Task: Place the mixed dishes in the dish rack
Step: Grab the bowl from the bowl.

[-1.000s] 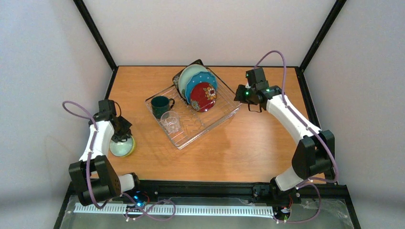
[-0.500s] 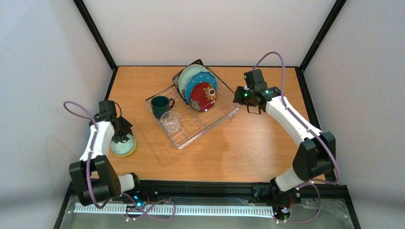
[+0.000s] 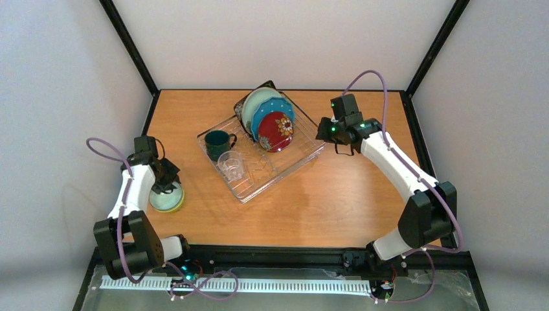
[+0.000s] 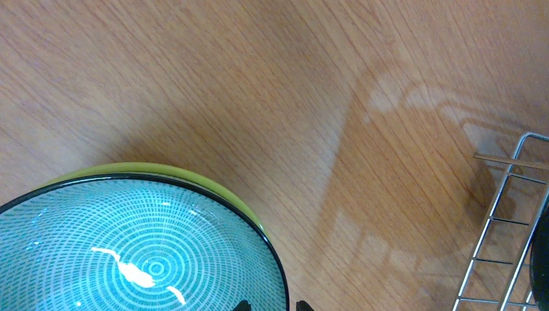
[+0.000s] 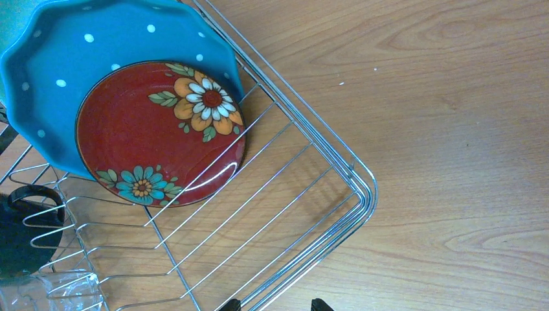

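The rack (image 3: 294, 155) lies askew at the centre of the top view, on the table (image 3: 343, 201); four plates stand on edge at its upper end, one behind another: red plate (image 3: 275, 131) in front, then blue plate (image 3: 277, 107), mint plate (image 3: 255, 101), and black plate (image 3: 268, 85) hindmost, only its corner showing; the mug (image 3: 217, 144) sits near the rack's left corner, the glass (image 3: 231, 165) just below it, both inside the wires. The mint bowl (image 4: 129, 253) is nested in the yellow-green bowl (image 4: 201, 179) at the lower left of the top view, on the table and well apart from the rack. The left gripper (image 4: 272, 304) is right over them; at the bottom edge of its wrist view the tips straddle the mint bowl's rim, partly parted; I cannot tell whether they pinch it. The right gripper (image 5: 275, 304) hangs by the rack's right corner, centre right in the top view; its jaws stand apart and hold nothing.
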Controlling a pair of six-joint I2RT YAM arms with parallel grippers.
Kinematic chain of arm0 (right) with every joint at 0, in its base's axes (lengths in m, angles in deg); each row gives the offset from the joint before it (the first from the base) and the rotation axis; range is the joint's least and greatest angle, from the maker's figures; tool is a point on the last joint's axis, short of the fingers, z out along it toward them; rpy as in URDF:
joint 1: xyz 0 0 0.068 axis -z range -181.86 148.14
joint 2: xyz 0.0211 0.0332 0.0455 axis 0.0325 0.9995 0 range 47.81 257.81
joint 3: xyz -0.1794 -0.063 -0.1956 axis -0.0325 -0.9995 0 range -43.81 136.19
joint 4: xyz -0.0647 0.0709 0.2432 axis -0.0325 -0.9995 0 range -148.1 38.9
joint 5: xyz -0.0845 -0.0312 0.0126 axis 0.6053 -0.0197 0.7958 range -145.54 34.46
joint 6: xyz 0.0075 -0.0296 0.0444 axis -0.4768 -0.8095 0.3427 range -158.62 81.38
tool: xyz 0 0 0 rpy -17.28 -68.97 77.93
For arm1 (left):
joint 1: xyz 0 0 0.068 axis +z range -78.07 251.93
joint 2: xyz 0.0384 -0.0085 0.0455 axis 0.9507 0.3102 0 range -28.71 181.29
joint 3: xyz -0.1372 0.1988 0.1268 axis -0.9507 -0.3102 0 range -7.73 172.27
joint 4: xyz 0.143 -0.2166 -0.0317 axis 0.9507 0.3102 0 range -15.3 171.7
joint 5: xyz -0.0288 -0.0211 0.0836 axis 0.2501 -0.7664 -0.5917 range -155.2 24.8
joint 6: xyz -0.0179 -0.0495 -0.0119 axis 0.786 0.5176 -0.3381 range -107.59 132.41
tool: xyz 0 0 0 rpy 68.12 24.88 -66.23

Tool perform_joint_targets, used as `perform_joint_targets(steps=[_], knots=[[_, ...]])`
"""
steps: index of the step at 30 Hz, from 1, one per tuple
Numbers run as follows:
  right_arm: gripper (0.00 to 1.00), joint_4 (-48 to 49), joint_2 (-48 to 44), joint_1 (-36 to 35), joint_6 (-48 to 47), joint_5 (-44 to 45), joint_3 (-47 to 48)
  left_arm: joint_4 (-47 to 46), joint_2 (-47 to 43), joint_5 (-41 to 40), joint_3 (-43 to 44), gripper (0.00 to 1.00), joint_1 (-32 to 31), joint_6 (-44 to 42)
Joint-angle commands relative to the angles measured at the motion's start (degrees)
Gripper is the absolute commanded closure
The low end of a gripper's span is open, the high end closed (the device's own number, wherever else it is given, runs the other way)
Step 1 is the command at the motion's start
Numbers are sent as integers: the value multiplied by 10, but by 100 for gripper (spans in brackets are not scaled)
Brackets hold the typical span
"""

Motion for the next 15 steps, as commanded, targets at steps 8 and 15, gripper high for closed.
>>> perform_joint_targets(steps=[8, 15], knots=[[37, -9, -17, -4, 2, 16, -16, -20, 21, 26, -8, 72, 3, -15], [37, -4, -17, -5, 3, 14, -23, -18, 21, 30, -9, 83, 3, -20]])
